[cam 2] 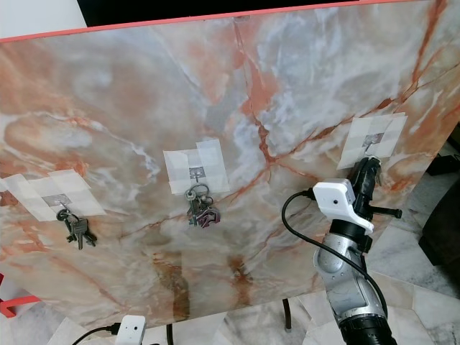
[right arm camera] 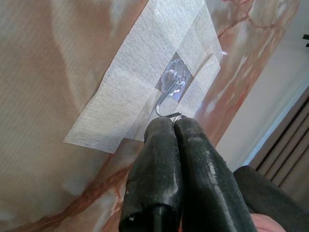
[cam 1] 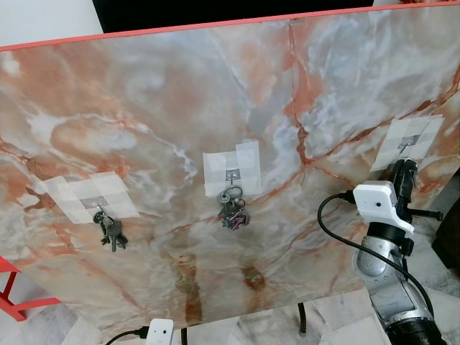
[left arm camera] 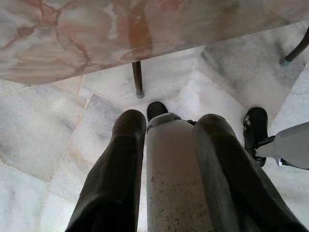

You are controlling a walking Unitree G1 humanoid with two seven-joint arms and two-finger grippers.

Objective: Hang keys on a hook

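Note:
A marble-patterned board (cam 1: 215, 93) carries three taped hooks. One key bunch (cam 1: 113, 233) hangs on the left hook (cam 1: 95, 205), and a second bunch (cam 1: 233, 212) hangs on the middle hook (cam 1: 231, 175). My right gripper (cam 1: 402, 167) is raised to the right hook (cam 1: 407, 144), its tips just under it. In the right wrist view the right gripper (right arm camera: 174, 121) is shut, and a thin arc of key ring (right arm camera: 177, 116) shows at its tips, touching the curl of the hook (right arm camera: 166, 104). The keys themselves are hidden. My left gripper (left arm camera: 170, 120) hangs low, open, pointing at the floor.
The board leans on thin dark legs (left arm camera: 138, 79) over a marble tile floor (left arm camera: 43, 145). A red frame (cam 1: 14, 287) stands at the lower left. Dark furniture (cam 1: 449, 230) sits close to the right of my right arm. My own feet (left arm camera: 256, 128) are below.

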